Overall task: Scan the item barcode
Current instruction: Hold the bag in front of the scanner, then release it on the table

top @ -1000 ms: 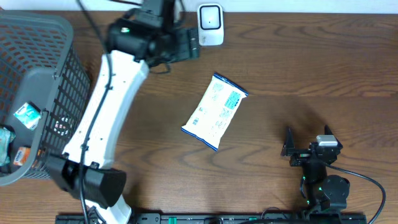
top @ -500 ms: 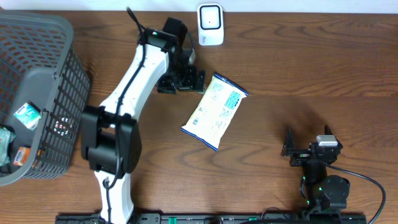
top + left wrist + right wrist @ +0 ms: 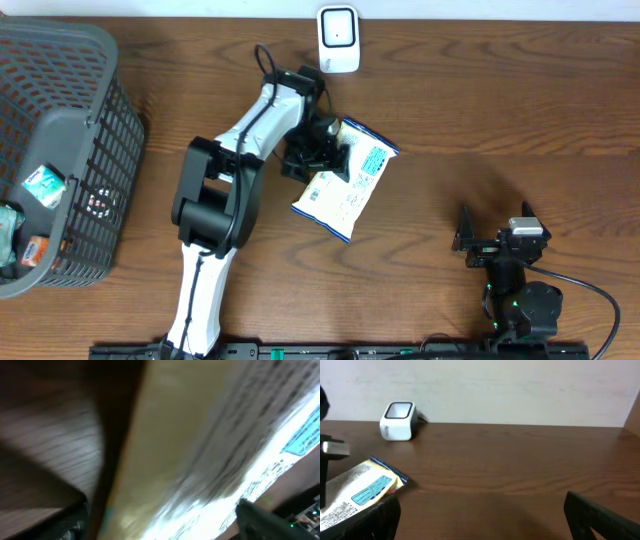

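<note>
- The white flat packet with a blue label (image 3: 352, 180) lies flat on the brown wooden surface (image 3: 480, 110), near its middle. It is turned on a slant, with its blue-labelled end towards the far side.
- The left gripper (image 3: 322, 155) is down at the packet's left edge, near the far corner, and overlaps that edge in the overhead view.
- The left wrist view is badly blurred. The packet (image 3: 210, 450) fills most of it, very close to the camera, with a dark fingertip (image 3: 260, 520) low on the right.
- The left gripper has not clenched on the packet; it is still open over its edge.
- The right gripper (image 3: 465, 240) sits near the right front of the surface, well apart from the packet. Its fingers (image 3: 600, 515) are spread wide with nothing between them.
- A small white box-shaped scanner (image 3: 338, 38) stands at the far edge, beyond the packet and apart from it.
- A grey plastic mesh basket (image 3: 70, 60) holding a few small packs stands at the left end.
</note>
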Tool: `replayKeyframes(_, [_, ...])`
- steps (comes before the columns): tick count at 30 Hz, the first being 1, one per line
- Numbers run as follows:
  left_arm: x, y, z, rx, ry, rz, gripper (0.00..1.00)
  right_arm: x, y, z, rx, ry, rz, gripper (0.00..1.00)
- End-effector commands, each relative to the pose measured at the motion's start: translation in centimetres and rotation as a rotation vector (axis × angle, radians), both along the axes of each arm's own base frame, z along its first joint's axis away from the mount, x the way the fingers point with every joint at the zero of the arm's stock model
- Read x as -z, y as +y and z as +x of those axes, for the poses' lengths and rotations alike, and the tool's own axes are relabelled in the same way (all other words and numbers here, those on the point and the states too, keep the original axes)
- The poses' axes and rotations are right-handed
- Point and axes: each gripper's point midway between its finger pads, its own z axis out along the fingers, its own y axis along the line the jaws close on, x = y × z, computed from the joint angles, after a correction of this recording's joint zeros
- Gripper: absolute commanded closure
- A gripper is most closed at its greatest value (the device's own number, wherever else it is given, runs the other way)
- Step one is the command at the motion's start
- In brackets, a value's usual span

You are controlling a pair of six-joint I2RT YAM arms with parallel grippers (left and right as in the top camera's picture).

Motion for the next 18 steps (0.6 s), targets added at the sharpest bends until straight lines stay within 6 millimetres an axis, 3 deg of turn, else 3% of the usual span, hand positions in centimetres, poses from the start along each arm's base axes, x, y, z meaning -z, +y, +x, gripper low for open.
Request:
replayKeyframes(1, [0.6, -1.1, -0.6, 0.032, 0.005, -0.01, 0.39, 0.1, 0.1, 0.0, 0.001, 0.002, 0.01, 0.01])
replayKeyframes(2, [0.6, -1.2, -0.6, 0.027, 0.004, -0.008, 0.46, 0.1, 0.1, 0.0, 0.001, 0.003, 0.01, 0.01])
replayKeyframes(5, [0.7, -1.6, -0.2, -0.029, 0.007, 0.001, 0.85, 0.1, 0.1, 0.0, 0.001, 0.002, 0.01, 0.01])
replayKeyframes(6, [0.7, -1.7, 0.2, -0.074, 0.011, 0.008, 0.92, 0.1, 0.1, 0.0, 0.001, 0.003, 0.01, 0.01])
replayKeyframes(13, [-0.7, -1.2, 3.9, -0.491, 0.116, 0.028, 0.92, 0.1, 0.1, 0.0, 0.001, 0.003, 0.01, 0.01])
replayKeyframes(18, [-3.0, -2.7, 5.7, -0.589, 0.183, -0.121, 0.93, 0.1, 0.1, 0.0, 0.001, 0.003, 0.01, 0.01])
